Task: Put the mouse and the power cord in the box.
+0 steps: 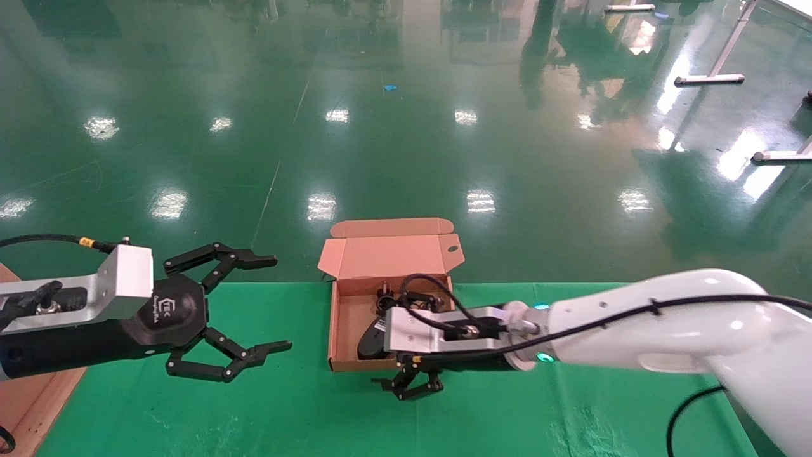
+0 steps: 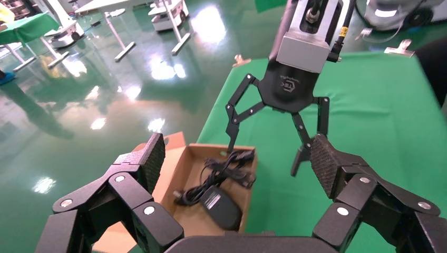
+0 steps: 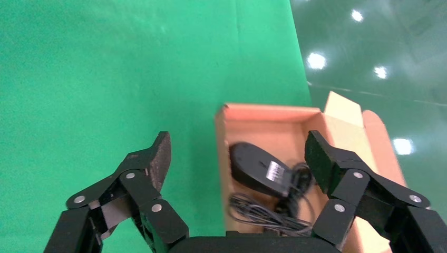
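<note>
Both items, the black oval mouse point(image 3: 256, 167) and looped black power cord point(image 3: 266, 215), are seen inside the open brown cardboard box point(image 3: 224, 158), above which the right gripper point(image 3: 240, 158) is held spread wide and empty, as is the left gripper point(image 1: 254, 304) off to the side.

Shiny green floor point(image 1: 406, 127) everywhere, ceiling lights glaring off it. White metal table legs point(image 1: 717, 66) far right, a green cloth point(image 1: 507, 412) on the table, maybe carts point(image 2: 168, 13) further off.
</note>
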`<state>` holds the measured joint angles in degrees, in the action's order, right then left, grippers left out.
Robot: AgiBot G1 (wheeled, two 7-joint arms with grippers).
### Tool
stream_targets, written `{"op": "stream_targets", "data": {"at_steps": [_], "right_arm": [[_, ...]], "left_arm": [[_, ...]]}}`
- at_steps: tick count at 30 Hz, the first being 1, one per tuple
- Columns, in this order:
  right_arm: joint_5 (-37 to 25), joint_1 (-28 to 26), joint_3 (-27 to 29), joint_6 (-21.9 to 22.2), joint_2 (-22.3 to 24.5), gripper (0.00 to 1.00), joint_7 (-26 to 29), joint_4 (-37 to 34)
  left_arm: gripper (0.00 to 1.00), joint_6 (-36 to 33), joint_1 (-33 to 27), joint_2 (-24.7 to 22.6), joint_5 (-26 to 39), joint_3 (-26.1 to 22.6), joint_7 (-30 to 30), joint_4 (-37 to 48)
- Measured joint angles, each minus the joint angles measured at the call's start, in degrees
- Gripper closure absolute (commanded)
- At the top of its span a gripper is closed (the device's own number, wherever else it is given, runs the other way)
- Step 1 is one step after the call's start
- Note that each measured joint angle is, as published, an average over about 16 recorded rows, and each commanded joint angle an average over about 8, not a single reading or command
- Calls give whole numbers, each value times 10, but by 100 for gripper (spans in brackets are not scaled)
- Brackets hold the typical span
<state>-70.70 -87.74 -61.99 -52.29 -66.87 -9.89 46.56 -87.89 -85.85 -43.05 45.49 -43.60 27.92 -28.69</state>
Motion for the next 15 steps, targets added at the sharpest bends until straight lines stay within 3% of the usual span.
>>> {"op": "stream_targets", "data": {"at_steps": [15], "right_arm": [[98,89,156,-114,108,0,70,92]], "left_arm": [[0,7,81,27,-12,92,-129,-150]]}}
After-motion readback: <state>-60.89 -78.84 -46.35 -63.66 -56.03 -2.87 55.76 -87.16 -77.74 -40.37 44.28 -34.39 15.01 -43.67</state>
